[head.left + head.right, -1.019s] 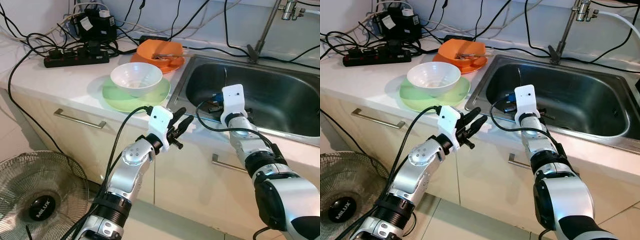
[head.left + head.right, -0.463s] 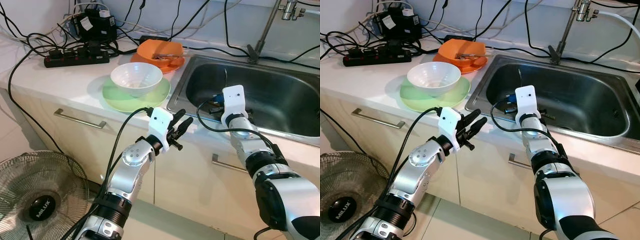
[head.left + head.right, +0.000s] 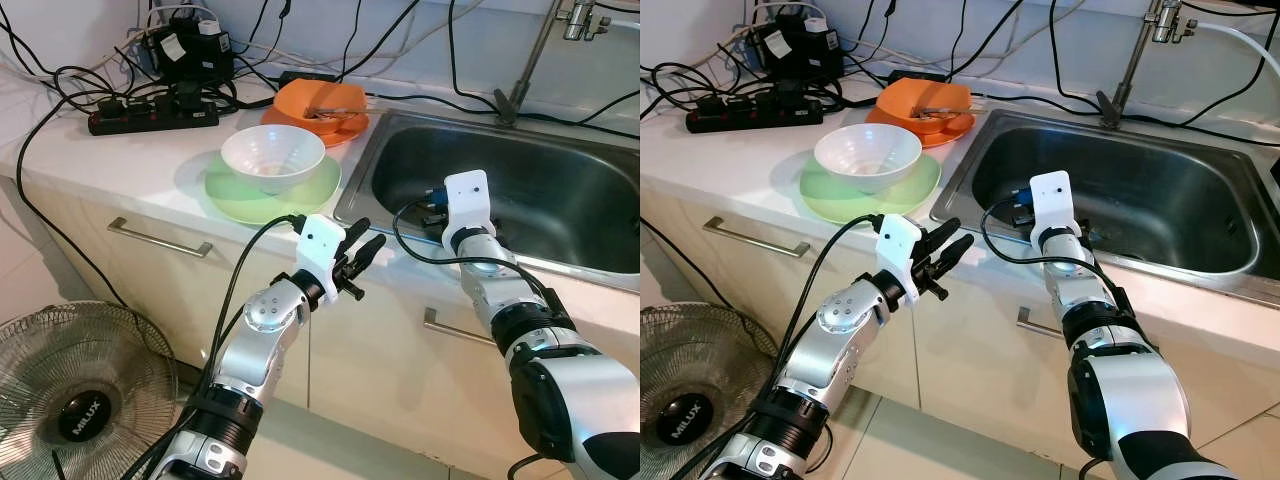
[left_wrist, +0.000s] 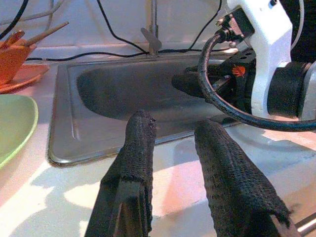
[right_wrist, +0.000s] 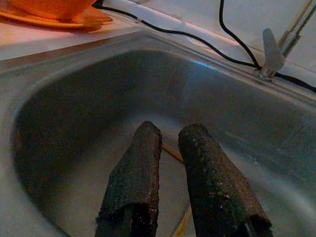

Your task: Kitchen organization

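Little looks sorted yet. The white ceramic bowl [image 3: 272, 156] sits on the pale green plate [image 3: 232, 198], the orange bowl holding utensils [image 3: 320, 104] behind it (both on the counter). The left gripper [image 3: 362, 247] hovers at the counter edge, fingers apart, empty; the right gripper [image 5: 170, 148] reaches into the stainless steel sink [image 3: 560, 150], fingers slightly apart, holding nothing.

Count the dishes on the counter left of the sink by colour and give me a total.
White: 1, the round white bowl.
Green: 1, the flat pale green plate under that bowl.
Orange: 2, the orange bowl and the orange plate it sits on.
Total: 4.
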{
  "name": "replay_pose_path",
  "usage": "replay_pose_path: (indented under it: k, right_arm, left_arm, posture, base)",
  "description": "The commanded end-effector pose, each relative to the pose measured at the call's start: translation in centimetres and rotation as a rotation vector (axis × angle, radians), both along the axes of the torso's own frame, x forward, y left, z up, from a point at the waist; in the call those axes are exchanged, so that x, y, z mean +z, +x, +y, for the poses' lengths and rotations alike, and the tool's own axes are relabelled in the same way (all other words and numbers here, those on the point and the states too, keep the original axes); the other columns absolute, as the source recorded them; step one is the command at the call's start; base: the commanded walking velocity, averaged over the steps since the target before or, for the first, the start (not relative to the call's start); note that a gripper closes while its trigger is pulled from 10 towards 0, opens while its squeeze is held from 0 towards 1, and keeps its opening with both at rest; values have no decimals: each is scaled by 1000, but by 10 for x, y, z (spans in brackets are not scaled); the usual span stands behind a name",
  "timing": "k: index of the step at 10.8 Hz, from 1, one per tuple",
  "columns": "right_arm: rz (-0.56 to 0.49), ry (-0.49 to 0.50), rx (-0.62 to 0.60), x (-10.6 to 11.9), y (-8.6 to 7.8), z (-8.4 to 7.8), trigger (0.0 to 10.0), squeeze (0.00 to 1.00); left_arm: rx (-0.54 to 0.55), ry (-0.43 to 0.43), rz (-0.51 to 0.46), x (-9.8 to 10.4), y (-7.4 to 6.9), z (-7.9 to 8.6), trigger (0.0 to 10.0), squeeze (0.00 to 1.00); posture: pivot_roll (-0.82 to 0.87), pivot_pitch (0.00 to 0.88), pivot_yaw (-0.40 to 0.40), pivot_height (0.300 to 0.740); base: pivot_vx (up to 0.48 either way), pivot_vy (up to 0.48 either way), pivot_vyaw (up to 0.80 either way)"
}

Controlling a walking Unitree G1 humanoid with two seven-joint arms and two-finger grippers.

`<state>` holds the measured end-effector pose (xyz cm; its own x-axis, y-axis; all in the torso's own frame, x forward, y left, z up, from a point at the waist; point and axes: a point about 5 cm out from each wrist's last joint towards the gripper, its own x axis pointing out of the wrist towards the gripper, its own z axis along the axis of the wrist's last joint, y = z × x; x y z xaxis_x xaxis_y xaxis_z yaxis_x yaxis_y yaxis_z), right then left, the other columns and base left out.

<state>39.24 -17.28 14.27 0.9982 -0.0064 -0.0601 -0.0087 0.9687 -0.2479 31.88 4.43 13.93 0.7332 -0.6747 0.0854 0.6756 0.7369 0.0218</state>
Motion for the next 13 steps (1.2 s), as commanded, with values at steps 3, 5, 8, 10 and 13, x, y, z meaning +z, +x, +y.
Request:
replay_pose_path:
  k: [3,5,8,10,13]
  right_arm:
    - [-21,1,-4,6,2,0,10000,0]
    - [-80,-11,26,17,5,7,10000,0]
    - [-193,24,46,41,9,9,10000,0]
    - [-278,43,47,57,9,4,10000,0]
    - [-352,99,82,51,-5,0,10000,0]
  left_arm:
    - [14,8,5,-2,0,3,10000,0]
    - [39,-6,-15,0,2,4,10000,0]
    - [141,-21,-65,9,10,14,10000,0]
    - [238,-32,-124,15,15,24,10000,0]
    - [329,-86,-184,27,16,38,10000,0]
  posture:
    - [202,6,-22,740]
    - [192,8,-18,740]
    - [187,12,-24,740]
    - [174,21,-29,740]
    - [169,41,-30,740]
  base:
    - [0,0,0]
    - [0,0,0]
    - [0,0,0]
    - [0,0,0]
    - [0,0,0]
